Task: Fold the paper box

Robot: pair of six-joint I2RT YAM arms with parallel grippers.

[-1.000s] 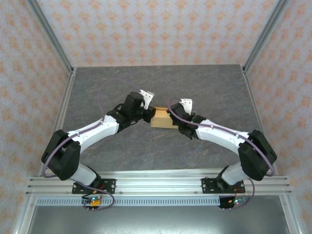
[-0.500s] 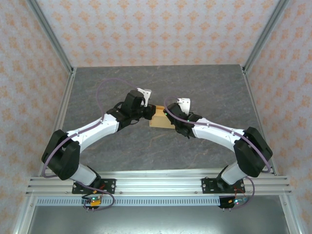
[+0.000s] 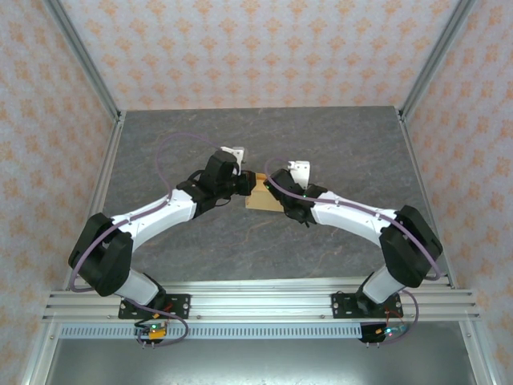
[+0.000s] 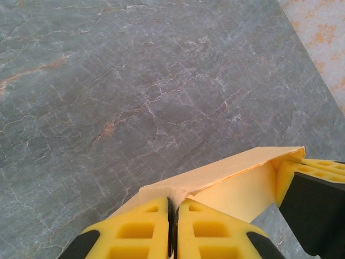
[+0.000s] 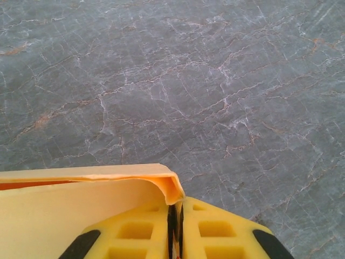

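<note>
Paper box: a tan, thin-cardboard paper box (image 3: 262, 197) is held opened up above the middle of the table, wedged between the two gripper heads and touching both.
Box from the left wrist: the paper box (image 4: 237, 186) shows a pale panel with a folded top edge that slants up to the right. Its near corner runs right into the gripper tips.
Box from the right wrist: the paper box (image 5: 75, 202) fills the lower left, and its upper flap curls over at the right-hand corner, just above the fingertips.
Left gripper: the left gripper (image 3: 245, 183) (image 4: 172, 204) comes in from the left at the box's left end. Its yellow honeycomb pads are pressed together with only a hairline seam, and the card's folded corner is nipped at that seam.
Right gripper: the right gripper (image 3: 277, 192) (image 5: 175, 208) meets the box's right end. Its yellow pads are likewise squeezed together, with the curled card edge caught at their tips.
Seen across the box: from the left wrist, one yellow finger (image 4: 299, 171) of the right gripper rests against the box's far corner.
Table: a grey, marble-veined tabletop (image 3: 345, 144).
Surroundings: cream walls with an orange floral print (image 3: 256, 48) and silver aluminium frame rails (image 3: 256, 305) along the near edge.
</note>
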